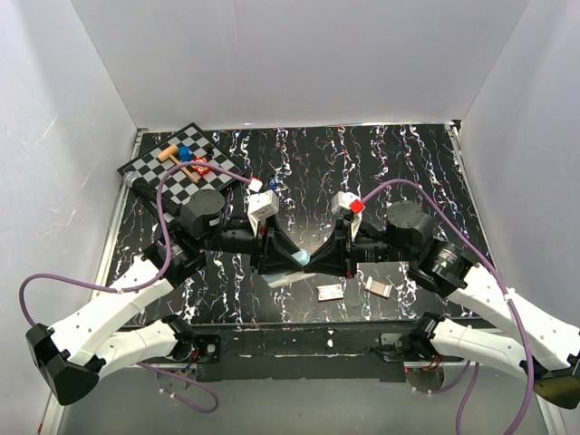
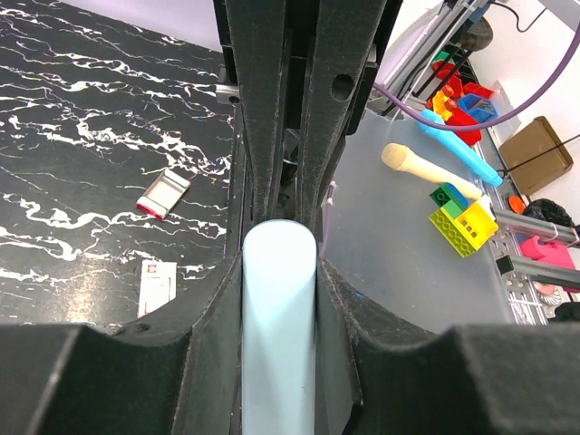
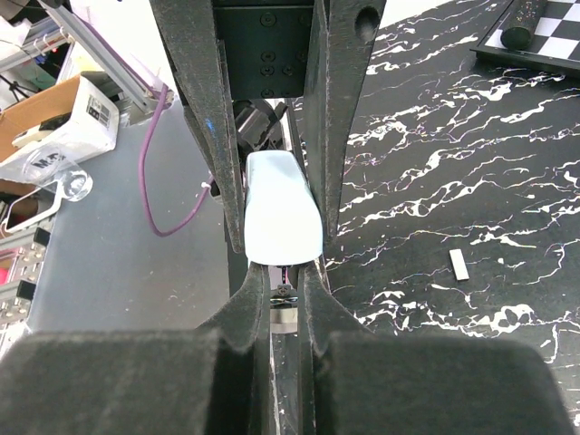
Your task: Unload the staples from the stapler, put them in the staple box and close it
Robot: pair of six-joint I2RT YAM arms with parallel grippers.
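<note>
My left gripper (image 2: pixel 279 265) is shut on a pale light-blue slender piece (image 2: pixel 279 353). It holds the piece above the table centre (image 1: pixel 299 258). My right gripper (image 3: pixel 283 275) faces it tip to tip. It is shut on a thin dark and metal part (image 3: pixel 285 304) just under the pale piece's rounded end (image 3: pixel 283 213). The pale light-blue piece is the stapler body, and it shows clearly. A tiny whitish bar (image 3: pixel 459 264), likely staples, lies on the black marbled table beyond the grippers.
A red-and-white flat box (image 1: pixel 330 291) and a tan-grey tile (image 1: pixel 379 288) lie near the front edge. The stapler's other pale arm is held up under the grippers. A checkerboard (image 1: pixel 149 168) with small toys sits at the back left. White walls enclose the table.
</note>
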